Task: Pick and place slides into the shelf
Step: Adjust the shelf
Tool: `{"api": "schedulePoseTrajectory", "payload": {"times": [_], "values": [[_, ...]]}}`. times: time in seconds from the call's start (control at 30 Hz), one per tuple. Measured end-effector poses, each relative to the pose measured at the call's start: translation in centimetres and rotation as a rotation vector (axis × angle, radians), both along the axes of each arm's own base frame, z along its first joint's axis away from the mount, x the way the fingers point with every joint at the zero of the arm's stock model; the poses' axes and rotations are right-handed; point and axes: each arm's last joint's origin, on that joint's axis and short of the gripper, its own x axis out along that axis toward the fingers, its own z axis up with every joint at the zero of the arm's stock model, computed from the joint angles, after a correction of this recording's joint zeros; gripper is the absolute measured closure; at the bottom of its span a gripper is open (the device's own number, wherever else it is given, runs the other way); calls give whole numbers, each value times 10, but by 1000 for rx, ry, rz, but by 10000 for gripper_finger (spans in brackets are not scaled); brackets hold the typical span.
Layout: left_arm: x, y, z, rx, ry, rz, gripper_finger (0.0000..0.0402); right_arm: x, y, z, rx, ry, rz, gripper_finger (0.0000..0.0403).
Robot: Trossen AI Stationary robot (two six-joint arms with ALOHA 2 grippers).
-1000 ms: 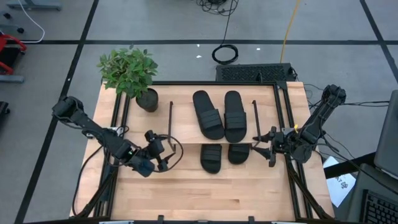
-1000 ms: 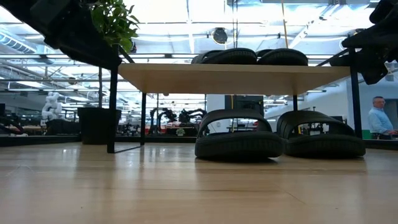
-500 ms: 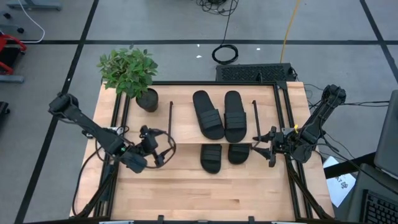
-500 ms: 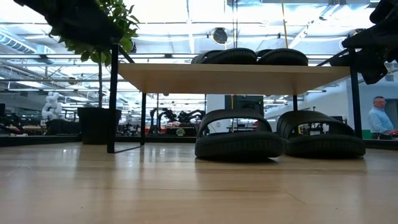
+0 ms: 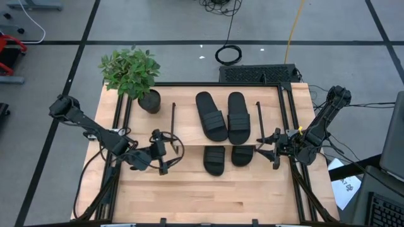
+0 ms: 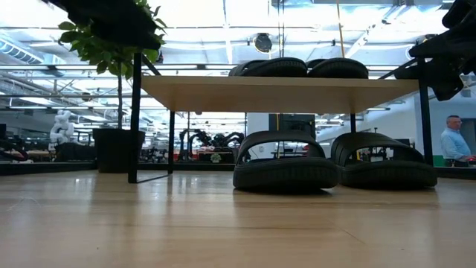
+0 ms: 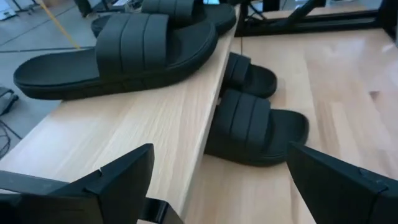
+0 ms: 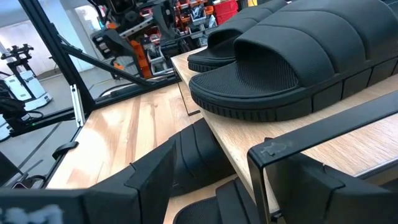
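Observation:
The shelf (image 5: 189, 126) stands mid-table on thin black side frames. Two black slides (image 5: 211, 116) (image 5: 238, 118) lie side by side on its light-wood top board. Two more slides (image 5: 214, 159) (image 5: 243, 154) rest on the tabletop under it, their ends sticking out past the near edge; the low view shows them sole-down (image 6: 286, 167) (image 6: 383, 167). My left gripper (image 5: 165, 153) hovers open just left of the shelf, pointing at it, with nothing between its fingers (image 7: 221, 152). My right gripper (image 5: 268, 146) hovers open at the shelf's right end (image 8: 217, 155).
A potted plant (image 5: 132, 72) stands at the table's far left corner, beside the shelf's left frame. Bare wood (image 5: 208, 195) stretches along the near edge. Black rails (image 5: 293, 126) run along the table's sides. A person (image 6: 451, 145) stands in the room beyond.
My left gripper has risen and rolled at the wrist, staying open beside the shelf's left end; in the low view its arm has climbed almost out of the picture's top. The slides and my right gripper have kept still.

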Motion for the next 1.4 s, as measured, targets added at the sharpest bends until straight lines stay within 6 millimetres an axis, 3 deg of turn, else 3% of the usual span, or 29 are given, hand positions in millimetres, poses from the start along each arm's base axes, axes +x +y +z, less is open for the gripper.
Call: {"api": "schedulePoseTrajectory", "payload": {"times": [0.6, 0.93, 1.07, 1.4], "values": [[8, 7, -14, -16, 71, 64, 34, -3, 4, 1, -25, -1, 52, 170], [8, 7, -15, -25, 73, 63, 34, -11, 12, 1, -365, 38, 215, 172], [8, 7, -15, -28, 73, 63, 34, -12, 10, 0, -427, 38, 177, 172], [8, 6, -15, -36, 70, 55, 34, -12, 6, 2, -384, -7, 22, 172]]}}
